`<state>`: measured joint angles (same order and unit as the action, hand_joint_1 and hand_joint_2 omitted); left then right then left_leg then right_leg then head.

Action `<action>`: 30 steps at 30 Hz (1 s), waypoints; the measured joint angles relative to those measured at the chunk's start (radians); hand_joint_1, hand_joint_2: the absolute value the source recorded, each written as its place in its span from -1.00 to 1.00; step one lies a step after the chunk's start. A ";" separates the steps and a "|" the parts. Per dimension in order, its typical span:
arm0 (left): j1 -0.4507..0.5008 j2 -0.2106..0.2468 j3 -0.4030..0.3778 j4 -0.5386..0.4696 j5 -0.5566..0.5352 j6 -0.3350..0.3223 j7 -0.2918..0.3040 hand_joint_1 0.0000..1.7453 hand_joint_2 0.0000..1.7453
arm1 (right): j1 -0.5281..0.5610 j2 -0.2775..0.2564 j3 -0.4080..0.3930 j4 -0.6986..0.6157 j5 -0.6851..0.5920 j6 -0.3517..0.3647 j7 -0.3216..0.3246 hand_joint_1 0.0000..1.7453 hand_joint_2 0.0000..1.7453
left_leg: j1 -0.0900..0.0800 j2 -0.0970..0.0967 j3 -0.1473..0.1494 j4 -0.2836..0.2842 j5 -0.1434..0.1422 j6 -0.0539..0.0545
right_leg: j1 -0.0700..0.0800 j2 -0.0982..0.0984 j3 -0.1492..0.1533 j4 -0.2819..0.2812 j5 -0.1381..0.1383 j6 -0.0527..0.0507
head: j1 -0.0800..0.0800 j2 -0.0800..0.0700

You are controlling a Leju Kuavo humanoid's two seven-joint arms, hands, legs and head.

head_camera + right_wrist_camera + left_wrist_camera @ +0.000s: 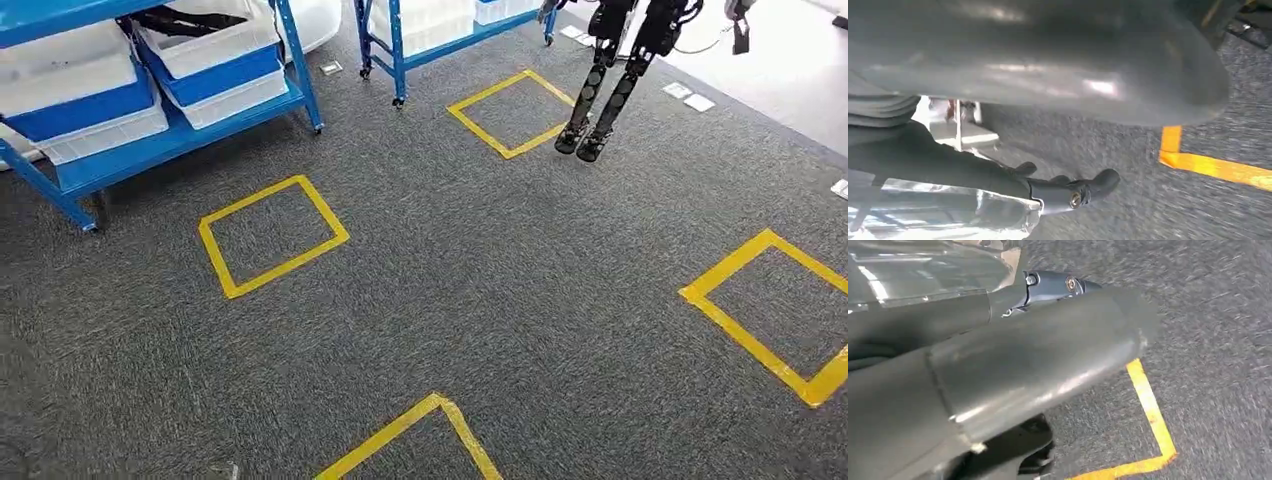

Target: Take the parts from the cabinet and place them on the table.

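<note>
Blue cabinet w/ white bins of parts was seen in head view, just beyond a yellow floor square. Left hand and right hand were seen at the wrist cams over grey carpet; finger state couldn't be told for either.

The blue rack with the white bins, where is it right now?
In the head view the blue rack stands at the upper left on the grey carpet, just behind the left yellow tape square.

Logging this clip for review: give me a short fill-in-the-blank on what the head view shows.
1. The squares taped on the carpet are ____.
2. The shelving rack holding white bins has a frame coloured ____.
3. The floor is covered with grey ____.

Missing words: yellow; blue; carpet
</note>
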<state>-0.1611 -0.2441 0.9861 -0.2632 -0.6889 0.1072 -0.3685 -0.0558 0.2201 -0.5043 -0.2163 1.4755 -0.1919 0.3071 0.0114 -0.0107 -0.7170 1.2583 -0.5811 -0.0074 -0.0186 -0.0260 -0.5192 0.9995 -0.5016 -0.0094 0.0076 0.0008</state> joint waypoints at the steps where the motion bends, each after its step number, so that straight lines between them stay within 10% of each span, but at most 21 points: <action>1: 0.000 0.000 -0.001 0.001 0.000 0.000 0.000 -1.00 -1.00 | 0.000 -0.001 0.000 0.001 0.000 0.000 0.000 -1.00 -1.00 | 0.000 0.005 -0.029 0.063 -0.019 -0.002 | 0.002 -0.015 -0.002 0.001 -0.001 -0.001 | -0.001 0.000; 4: 0.005 0.000 -0.003 0.003 0.000 0.000 0.000 -1.00 -1.00 | -0.001 -0.002 -0.001 0.002 0.000 0.000 0.000 -1.00 -1.00 | 0.002 0.017 0.026 -0.030 0.051 0.000 | 0.004 -0.054 0.000 0.001 -0.002 -0.001 | -0.001 0.000; 6: 0.002 0.000 -0.006 0.003 0.000 -0.001 0.000 -1.00 -1.00 | -0.003 0.000 -0.001 0.002 0.000 0.000 0.000 -1.00 -1.00 | -0.001 0.088 0.135 -0.214 0.117 0.011 | 0.009 -0.075 0.007 0.001 -0.005 0.001 | -0.003 0.000; 7: -0.002 0.001 -0.009 0.003 0.000 -0.001 0.000 -1.00 -1.00 | -0.004 0.000 -0.001 0.002 0.000 0.000 0.000 -1.00 -1.00 | -0.011 0.112 0.146 -0.240 0.106 0.013 | 0.022 -0.084 0.004 0.003 -0.010 0.007 | -0.004 0.000; 11: -0.003 0.001 -0.009 0.003 0.001 -0.001 0.000 -1.00 -1.00 | -0.007 0.000 -0.001 0.003 0.000 0.000 0.000 -1.00 -1.00 | -0.013 0.051 0.138 -0.252 0.116 0.035 | 0.029 -0.132 0.020 -0.003 -0.014 0.024 | 0.002 0.000; 14: -0.007 -0.002 -0.009 0.004 0.002 -0.001 0.000 -1.00 -1.00 | -0.005 0.001 -0.001 0.004 0.001 -0.001 0.000 -1.00 -1.00 | 0.000 0.015 0.140 -0.260 0.132 0.053 | 0.015 0.001 -0.044 0.134 -0.093 0.020 | 0.011 0.000; 17: -0.005 -0.003 -0.010 0.005 0.001 -0.001 0.000 -1.00 -1.00 | -0.001 -0.001 -0.001 0.006 0.000 -0.001 0.000 -1.00 -1.00 | 0.000 -0.034 0.132 -0.259 0.135 0.054 | 0.009 0.019 -0.135 0.322 -0.159 0.027 | 0.010 0.000; 20: -0.001 -0.005 -0.010 0.005 0.001 -0.001 0.000 -1.00 -1.00 | -0.005 -0.002 -0.001 0.006 0.000 0.000 0.000 -1.00 -1.00 | 0.002 -0.081 0.135 -0.257 0.138 0.048 | -0.001 0.033 -0.041 0.131 -0.065 0.058 | 0.010 0.000; 22: -0.002 -0.005 -0.010 0.005 0.002 -0.001 0.000 -1.00 -1.00 | -0.001 -0.002 -0.001 0.008 0.000 0.000 0.000 -1.00 -1.00 | -0.003 -0.107 0.130 -0.248 0.138 0.035 | -0.012 0.116 0.007 0.005 -0.024 0.061 | 0.013 0.000; 30: 0.003 -0.004 -0.010 0.005 0.001 -0.001 0.000 -1.00 -1.00 | -0.004 -0.003 -0.002 0.009 0.000 0.000 0.000 -1.00 -1.00 | 0.000 -0.134 0.120 -0.255 0.146 0.015 | 0.001 0.075 0.013 0.005 -0.015 0.038 | 0.009 0.000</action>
<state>-0.1578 -0.2480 0.9762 -0.2583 -0.6874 0.1060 -0.3689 -0.0602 0.2167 -0.5058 -0.2075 1.4752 -0.1923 0.3067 0.0116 -0.1446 -0.5969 1.0031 -0.4347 0.0075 -0.0178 0.0495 -0.5067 1.0048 -0.5167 0.0282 0.0168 0.0008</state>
